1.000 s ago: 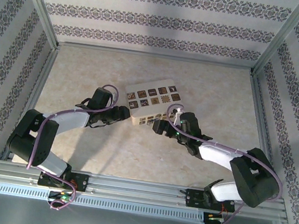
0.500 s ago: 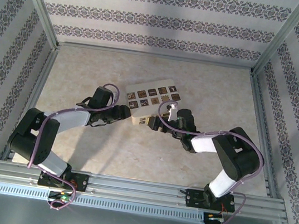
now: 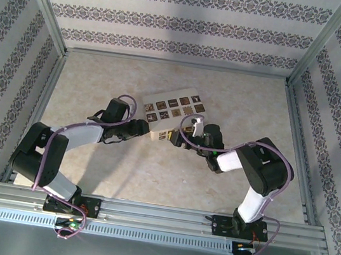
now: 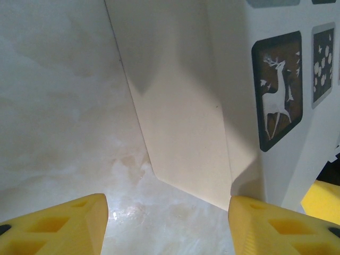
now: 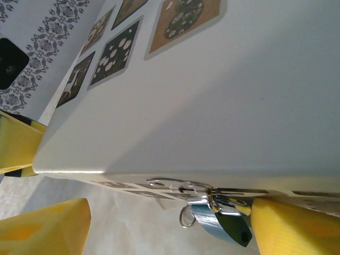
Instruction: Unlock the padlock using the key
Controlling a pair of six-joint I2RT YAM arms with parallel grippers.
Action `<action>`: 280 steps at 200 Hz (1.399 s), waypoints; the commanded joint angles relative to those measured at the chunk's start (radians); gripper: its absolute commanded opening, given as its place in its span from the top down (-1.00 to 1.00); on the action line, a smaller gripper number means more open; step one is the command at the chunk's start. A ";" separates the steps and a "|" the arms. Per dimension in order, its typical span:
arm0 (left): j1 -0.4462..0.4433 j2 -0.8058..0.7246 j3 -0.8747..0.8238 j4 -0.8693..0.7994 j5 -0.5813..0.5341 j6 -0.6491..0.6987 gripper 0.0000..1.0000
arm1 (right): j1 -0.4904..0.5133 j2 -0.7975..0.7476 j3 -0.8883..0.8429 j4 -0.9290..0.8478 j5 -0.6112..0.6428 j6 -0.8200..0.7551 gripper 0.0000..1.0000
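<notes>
Reaching to the box (image 3: 174, 111) from its near side with both arms. Shows the left gripper (image 4: 167, 226) spread wide around the box's near-left corner; cannot tell if touching. Shows the right gripper (image 5: 170, 223) spread wide too, at the box's near long edge, with the key (image 5: 218, 220) and its small rings against that edge, just beside one yellow fingertip. Lies flat and turned slantwise on the table (image 3: 240, 93).

No writing, number or brand can be read anywhere. The dark squares (image 4: 277, 90) on the cream box (image 4: 180, 106) carry small pictures (a white deer, pale blobs), not letters.
</notes>
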 commanded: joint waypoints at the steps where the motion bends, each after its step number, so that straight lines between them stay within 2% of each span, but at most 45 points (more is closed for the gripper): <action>1: -0.014 0.020 0.030 -0.027 -0.002 0.023 -0.22 | -0.010 0.030 0.026 0.078 -0.048 -0.002 -0.56; 81: -0.014 0.044 0.044 -0.032 -0.004 0.028 -0.22 | -0.045 0.134 0.025 0.332 -0.200 0.073 -0.22; 147: -0.014 0.039 0.044 -0.043 -0.010 0.033 -0.22 | -0.052 0.189 0.011 0.416 -0.222 0.100 0.04; 160: -0.014 0.039 0.044 -0.045 -0.011 0.033 -0.22 | -0.052 0.192 0.009 0.426 -0.229 0.102 0.04; 192: -0.014 0.039 0.044 -0.046 -0.011 0.034 -0.22 | -0.051 0.194 -0.002 0.461 -0.259 0.100 -0.15; 280: -0.014 0.037 0.037 -0.046 -0.016 0.035 -0.22 | -0.050 0.161 -0.028 0.463 -0.316 0.043 0.04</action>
